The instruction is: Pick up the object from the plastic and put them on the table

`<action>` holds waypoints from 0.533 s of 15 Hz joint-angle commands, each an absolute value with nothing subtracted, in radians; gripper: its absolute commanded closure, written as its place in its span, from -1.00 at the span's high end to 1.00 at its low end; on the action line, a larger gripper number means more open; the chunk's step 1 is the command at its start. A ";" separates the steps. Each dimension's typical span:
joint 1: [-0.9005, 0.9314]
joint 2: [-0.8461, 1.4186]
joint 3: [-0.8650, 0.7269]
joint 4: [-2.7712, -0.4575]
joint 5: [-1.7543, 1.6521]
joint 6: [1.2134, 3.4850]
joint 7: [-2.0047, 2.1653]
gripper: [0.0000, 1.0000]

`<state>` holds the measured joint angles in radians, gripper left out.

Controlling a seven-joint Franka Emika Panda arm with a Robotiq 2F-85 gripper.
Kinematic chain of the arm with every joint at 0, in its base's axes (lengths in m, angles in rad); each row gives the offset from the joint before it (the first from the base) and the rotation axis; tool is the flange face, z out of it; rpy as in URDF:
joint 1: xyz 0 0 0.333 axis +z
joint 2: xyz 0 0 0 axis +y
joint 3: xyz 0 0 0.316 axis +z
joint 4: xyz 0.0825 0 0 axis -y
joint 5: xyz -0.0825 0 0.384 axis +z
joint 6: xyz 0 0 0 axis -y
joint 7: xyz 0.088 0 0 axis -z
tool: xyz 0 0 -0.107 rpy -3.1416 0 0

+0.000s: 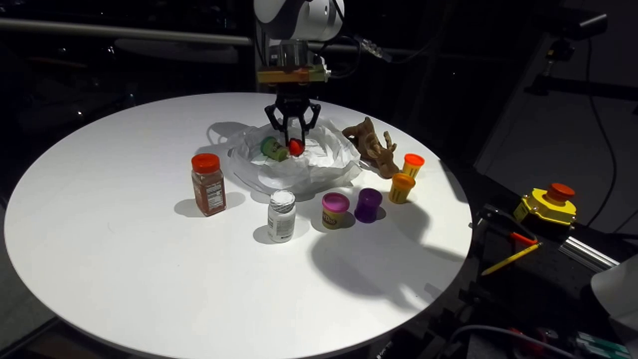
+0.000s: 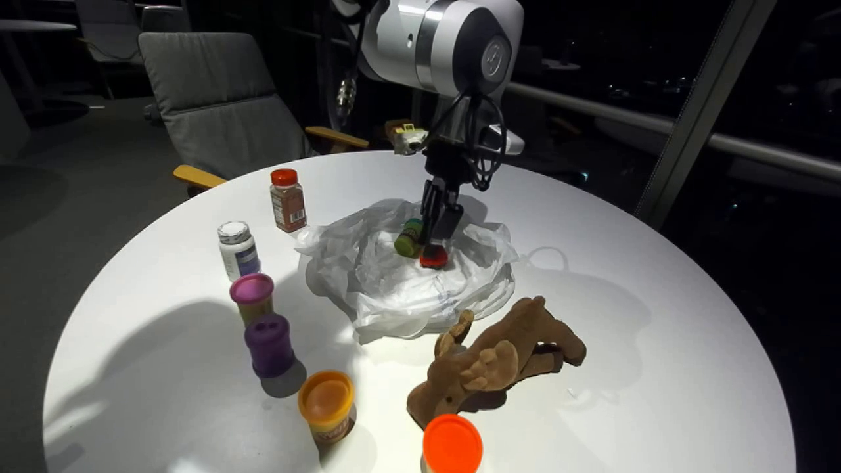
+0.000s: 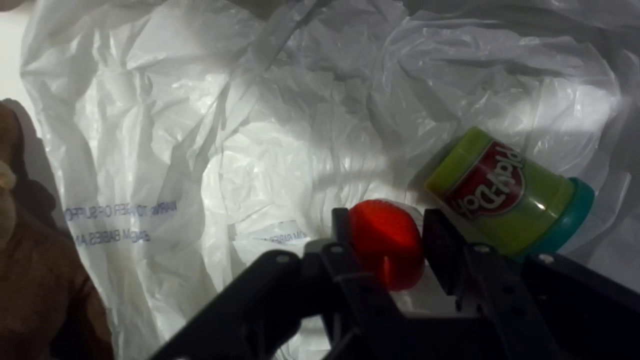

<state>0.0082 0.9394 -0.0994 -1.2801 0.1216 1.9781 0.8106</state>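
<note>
"What did the hand [image 1: 295, 141] hold?"

"A red object [image 1: 296, 148], in the white plastic bag [image 1: 301, 180], with a green tub [image 1: 273, 148] tilted just beside it."

"And nearer us on the tabletop [image 1: 149, 274]?"

"A red-capped jar [image 1: 209, 187], a white bottle [image 1: 281, 218], a pink-lidded tub [image 1: 334, 211], a purple tub [image 1: 368, 205], all standing. A brown antlered toy [image 1: 373, 147] lay near the bag."

The white arm [image 2: 392, 51] has a dark round cap [image 2: 487, 58], black cables [image 2: 470, 125] and a black claw [image 3: 387, 226] with grey screws [image 3: 482, 248]

Red object [image 3: 386, 245] partly hidden by tool [image 3: 385, 222], brown toy [image 3: 35, 280] cut by wrist view's left edge
</note>
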 commanded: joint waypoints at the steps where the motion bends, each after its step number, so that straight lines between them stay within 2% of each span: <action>1: 0.006 0.983 -0.106 -1.204 0.124 1.933 0.818 -0.70; 8: 0.021 0.886 -0.105 -1.310 0.126 2.025 0.815 -0.70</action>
